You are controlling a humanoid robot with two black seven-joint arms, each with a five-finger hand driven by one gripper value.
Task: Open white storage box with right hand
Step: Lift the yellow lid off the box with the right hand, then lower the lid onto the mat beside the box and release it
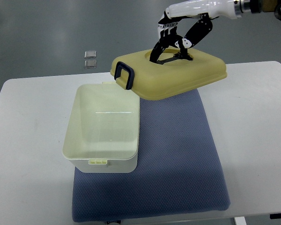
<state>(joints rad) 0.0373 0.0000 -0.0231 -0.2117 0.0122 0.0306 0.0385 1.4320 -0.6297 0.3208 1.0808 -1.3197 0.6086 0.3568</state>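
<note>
I count one pale-yellow storage box (103, 133), open; my right hand (171, 42) grips its one lid (178, 75) aloft, far right.

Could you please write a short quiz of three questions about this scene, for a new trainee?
1. True or false: the lid rests closed on the storage box.
2. Which hand holds the lid? A) left B) right C) neither
3. Fill in: the box stands partly on a blue ___ on the white table.

Key:
1. False; the lid is lifted off, up and to the right of the open box.
2. B; the right hand has its fingers at the lid's top handle.
3. mat
</note>
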